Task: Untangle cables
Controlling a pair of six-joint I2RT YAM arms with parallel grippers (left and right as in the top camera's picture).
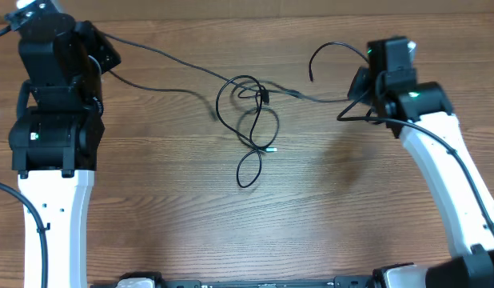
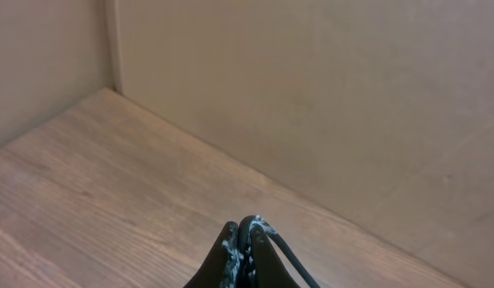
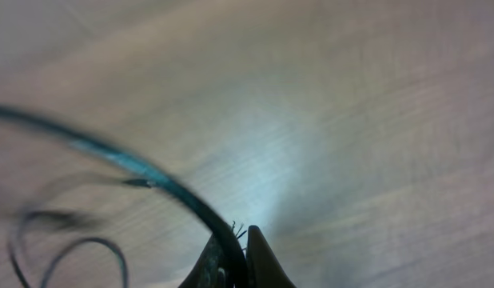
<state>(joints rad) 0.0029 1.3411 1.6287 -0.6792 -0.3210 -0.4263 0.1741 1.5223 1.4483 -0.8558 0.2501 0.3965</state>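
Note:
Thin black cables (image 1: 248,108) lie in a knot of loose loops at the middle of the wooden table, with one loop (image 1: 248,170) hanging toward the front. Two strands run left to my left gripper (image 1: 109,58), which is shut on a cable end. In the left wrist view the cable (image 2: 288,258) comes out of the closed left gripper (image 2: 244,230) on the right side. Another strand runs right to my right gripper (image 1: 357,86), shut on it, and its free end (image 1: 312,76) curls above. The right wrist view shows that cable (image 3: 163,182) arcing up and left from the right gripper (image 3: 237,238).
A beige wall (image 2: 311,96) stands behind the table's far left corner, close to the left arm. The bare wooden table (image 1: 191,224) stretches toward the front. A dark base bar (image 1: 263,282) runs along the front edge.

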